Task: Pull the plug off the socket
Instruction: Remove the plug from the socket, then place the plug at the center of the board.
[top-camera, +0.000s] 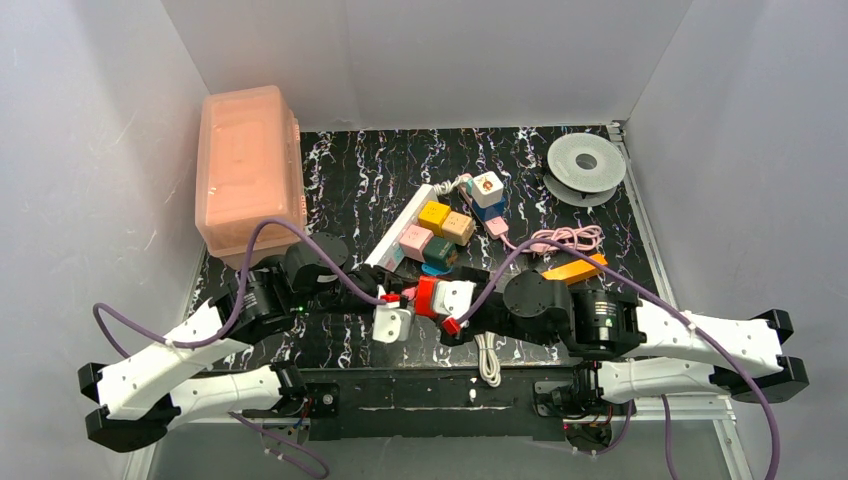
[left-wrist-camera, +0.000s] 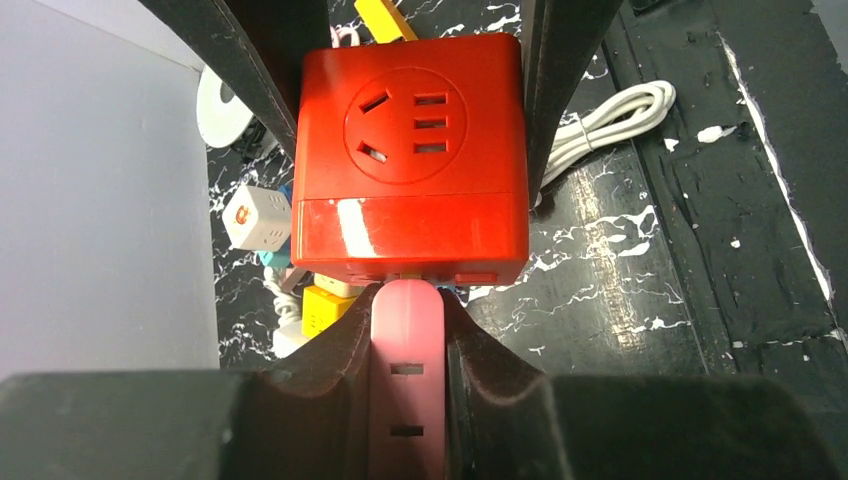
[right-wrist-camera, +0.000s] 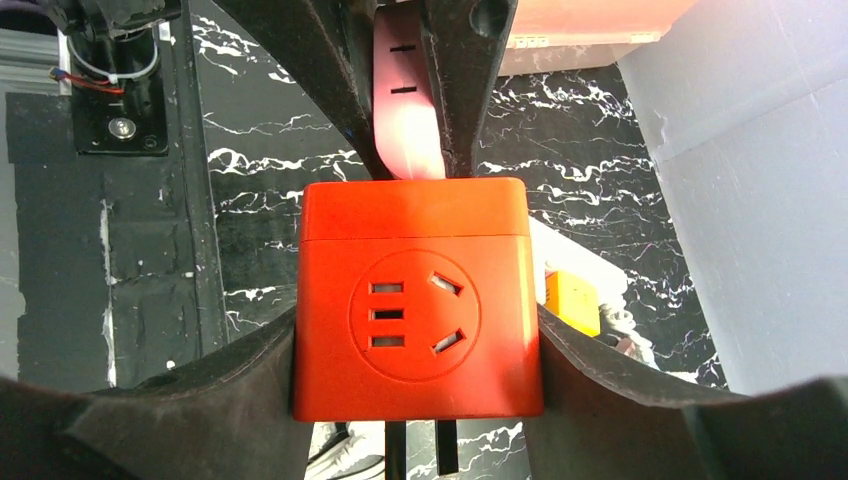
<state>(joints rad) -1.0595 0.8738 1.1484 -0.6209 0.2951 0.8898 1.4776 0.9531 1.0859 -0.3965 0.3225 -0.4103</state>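
My left gripper (left-wrist-camera: 408, 300) is shut on a slim pink bar (left-wrist-camera: 406, 380) with slots. The bar's rounded end meets one face of a red cube adapter (left-wrist-camera: 410, 150). My right gripper (right-wrist-camera: 418, 330) is shut on that red cube (right-wrist-camera: 415, 230), one finger on each side. Two dark prongs (right-wrist-camera: 447, 450) stick out of the cube on the side away from the pink bar (right-wrist-camera: 405, 120). Both grippers meet above the near middle of the table (top-camera: 415, 298). The long white socket strip (top-camera: 400, 228) lies behind them, with several coloured cubes plugged into it, and neither gripper touches it.
A pink translucent box (top-camera: 250, 170) stands at the far left. A grey spool (top-camera: 585, 165) sits far right. A white cube on a blue one (top-camera: 487, 190), a pink cable (top-camera: 565, 240), an orange block (top-camera: 575, 268) and a coiled white cord (top-camera: 487, 360) lie around.
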